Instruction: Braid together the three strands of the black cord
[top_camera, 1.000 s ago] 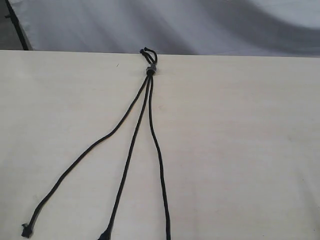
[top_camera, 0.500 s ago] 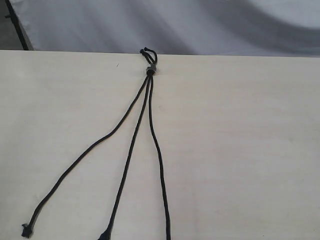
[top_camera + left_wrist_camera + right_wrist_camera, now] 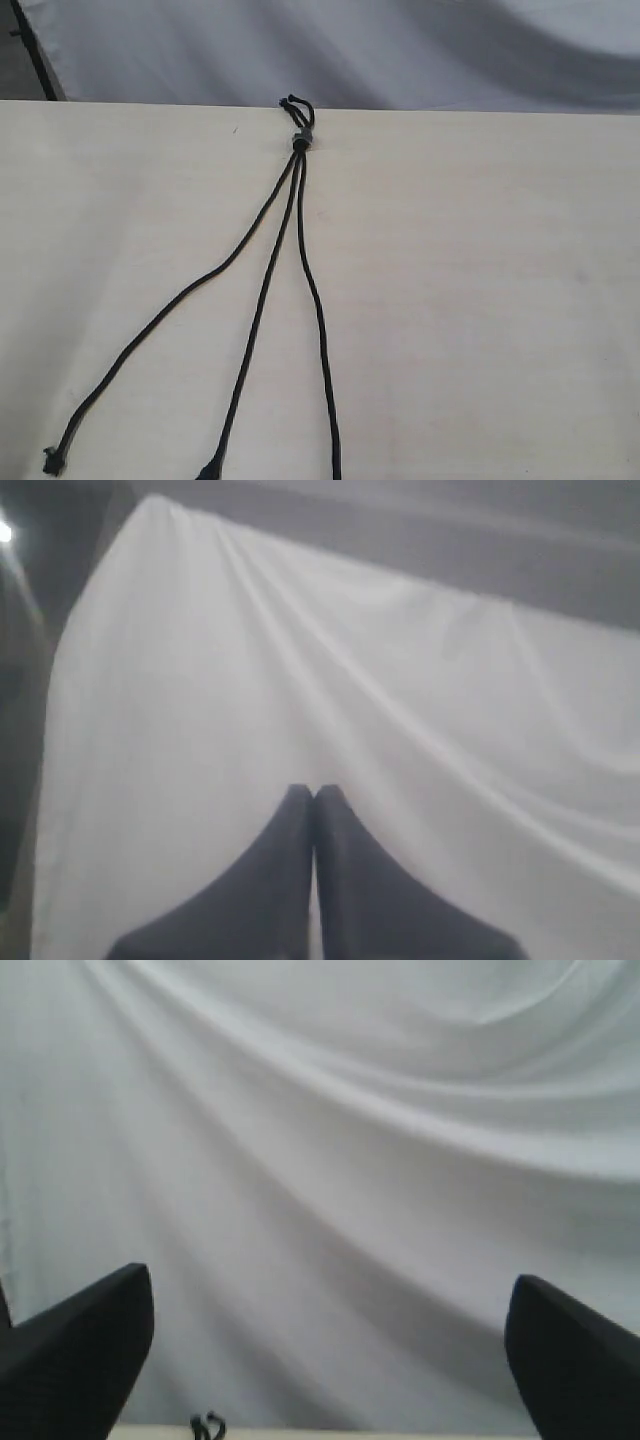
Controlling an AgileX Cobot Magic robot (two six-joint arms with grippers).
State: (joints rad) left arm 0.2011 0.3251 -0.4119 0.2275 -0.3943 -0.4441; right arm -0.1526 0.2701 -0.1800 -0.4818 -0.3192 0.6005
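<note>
The black cord (image 3: 299, 190) lies on the pale table (image 3: 480, 300), bound at the far edge by a small grey band (image 3: 300, 141) with short loops (image 3: 297, 106). Its three strands fan toward the near edge, unbraided: the left strand (image 3: 170, 305) ends in a knot, the middle strand (image 3: 255, 330) and right strand (image 3: 320, 330) run off the frame. Neither gripper shows in the exterior view. The left gripper (image 3: 314, 795) is shut on nothing, facing white cloth. The right gripper (image 3: 330, 1305) stands wide open, with the cord's loops (image 3: 208, 1426) small at the table edge.
A white draped cloth (image 3: 350, 50) hangs behind the table's far edge. A dark pole (image 3: 35, 50) stands at the back left.
</note>
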